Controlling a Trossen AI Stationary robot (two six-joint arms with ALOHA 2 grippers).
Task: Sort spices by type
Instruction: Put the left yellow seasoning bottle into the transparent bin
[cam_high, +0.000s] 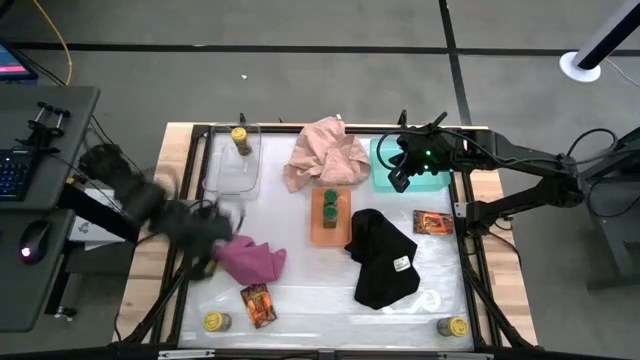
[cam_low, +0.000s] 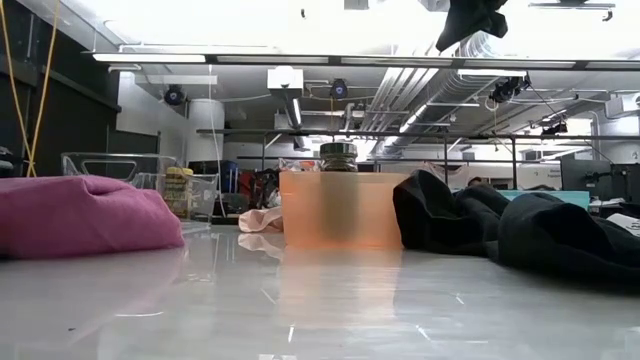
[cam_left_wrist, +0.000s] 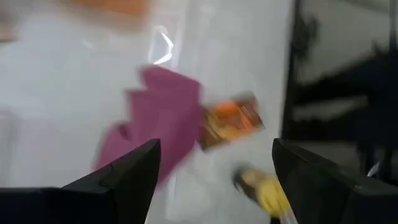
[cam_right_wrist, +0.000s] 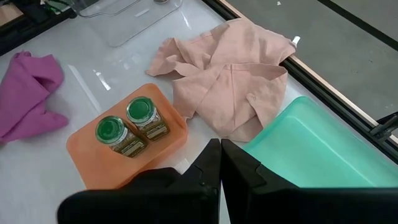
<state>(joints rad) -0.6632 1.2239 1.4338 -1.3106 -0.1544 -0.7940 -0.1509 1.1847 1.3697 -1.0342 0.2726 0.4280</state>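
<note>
Two green-lidded jars (cam_right_wrist: 130, 127) stand upright in the orange tray (cam_high: 330, 228). One yellow-lidded jar (cam_high: 240, 138) stands in a clear bin at the far left, and two more stand at the near edge (cam_high: 215, 322) (cam_high: 452, 326). One red-brown packet (cam_high: 258, 305) lies flat by the magenta cloth (cam_high: 250, 260); another (cam_high: 433, 222) lies right of the black cloth (cam_high: 380, 255). My left gripper (cam_left_wrist: 214, 149) hovers open above the magenta cloth, the near packet (cam_left_wrist: 230, 121) and a yellow-lidded jar (cam_left_wrist: 264, 190). My right gripper (cam_right_wrist: 221, 163) is shut and empty over the teal tray (cam_right_wrist: 311, 146).
A pink cloth (cam_high: 325, 155) lies bunched between the clear bin (cam_high: 228, 165) and the teal tray, just beyond the orange tray. The black cloth spreads right of the orange tray toward the near edge. A dark rail frames the white tabletop.
</note>
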